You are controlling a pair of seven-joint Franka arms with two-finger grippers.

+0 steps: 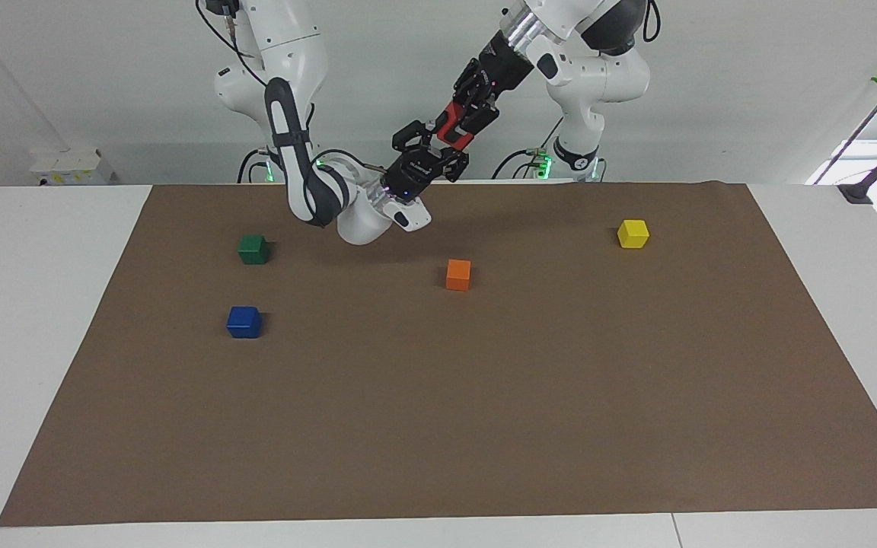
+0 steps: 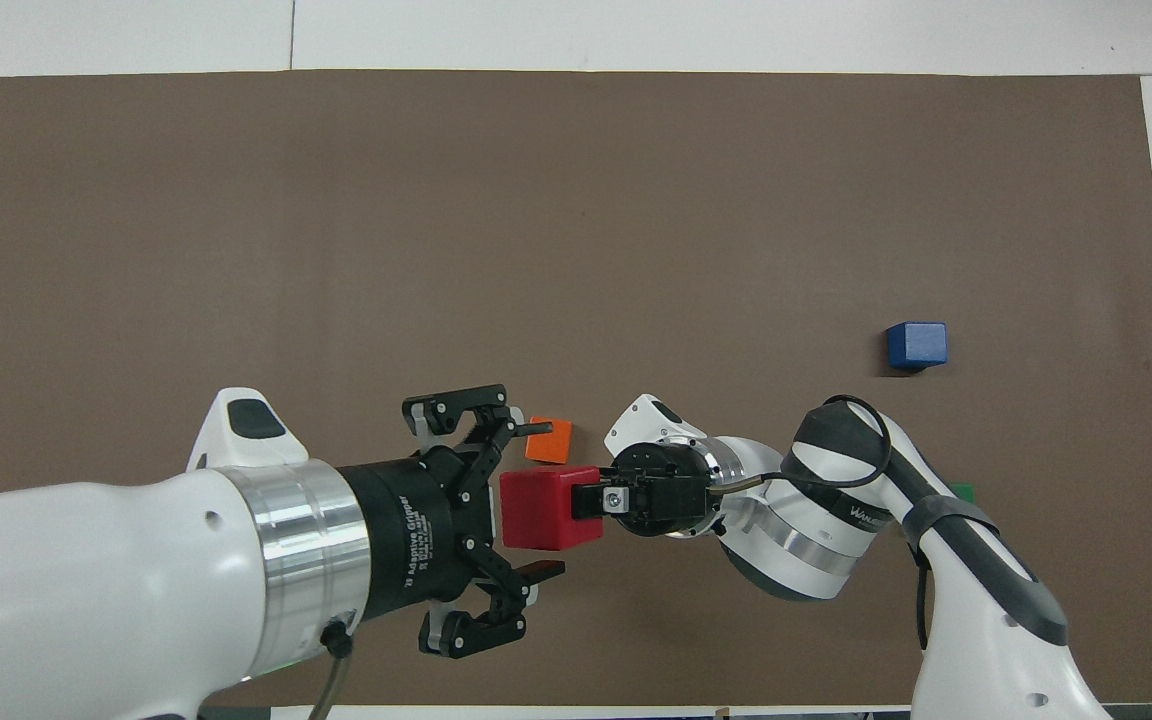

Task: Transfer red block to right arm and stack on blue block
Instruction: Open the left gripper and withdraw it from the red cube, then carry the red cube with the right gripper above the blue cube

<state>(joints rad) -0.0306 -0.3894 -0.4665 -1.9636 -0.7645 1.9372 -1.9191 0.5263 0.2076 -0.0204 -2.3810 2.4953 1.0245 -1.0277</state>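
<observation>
The red block (image 1: 452, 131) (image 2: 536, 510) is up in the air over the mat, between the two grippers. My right gripper (image 1: 436, 142) (image 2: 588, 497) points up at it and is shut on it, one finger (image 2: 584, 497) lying across its top. My left gripper (image 1: 460, 122) (image 2: 542, 498) comes down from the other side; its fingers stand wide apart on either side of the block without touching it. The blue block (image 1: 243, 322) (image 2: 916, 345) sits on the mat toward the right arm's end.
An orange block (image 1: 458, 274) (image 2: 549, 440) lies mid-mat, under the grippers in the overhead view. A green block (image 1: 253, 249) sits nearer to the robots than the blue one. A yellow block (image 1: 633, 233) sits toward the left arm's end. A brown mat (image 1: 438, 426) covers the table.
</observation>
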